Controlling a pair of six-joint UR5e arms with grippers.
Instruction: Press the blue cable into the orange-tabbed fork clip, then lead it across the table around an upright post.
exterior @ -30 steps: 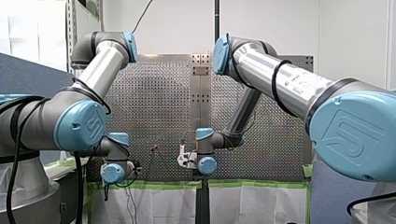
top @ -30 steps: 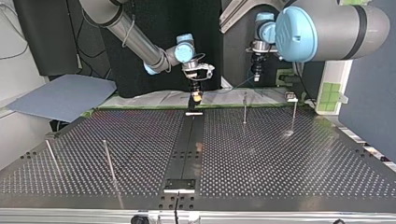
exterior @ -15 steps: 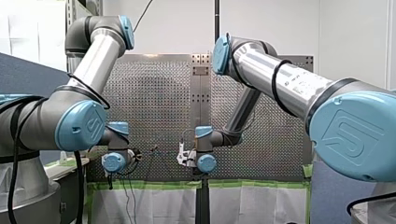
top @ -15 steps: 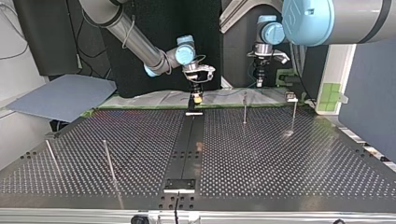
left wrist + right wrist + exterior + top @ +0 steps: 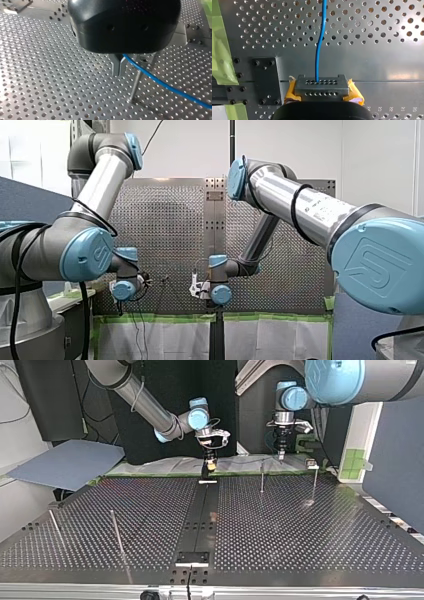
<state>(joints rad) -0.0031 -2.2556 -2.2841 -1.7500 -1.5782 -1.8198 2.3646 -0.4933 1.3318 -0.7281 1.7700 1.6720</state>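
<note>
The blue cable (image 5: 319, 50) runs into a grey fork clip with orange tabs (image 5: 321, 87) right ahead of my right gripper. In the top view my right gripper (image 5: 210, 462) hangs just above that clip (image 5: 208, 481) at the table's far edge. My left gripper (image 5: 119, 74), black with metal fingers, is shut on the blue cable (image 5: 160, 82), which trails away beside it. An upright post (image 5: 135, 86) stands close beside those fingers. In the top view my left gripper (image 5: 281, 456) hovers just behind and right of this post (image 5: 262, 477).
A second post (image 5: 314, 485) stands further right in the top view, with a small bracket (image 5: 312, 464) behind it. Two more posts (image 5: 117, 532) (image 5: 55, 530) lean near the front left. A black strip (image 5: 200, 520) runs down the table's middle. Green tape (image 5: 219, 62) lines the far edge.
My left gripper has come down and a little rightward in the top view, carrying the cable to beside the post. My right arm has stayed still.
</note>
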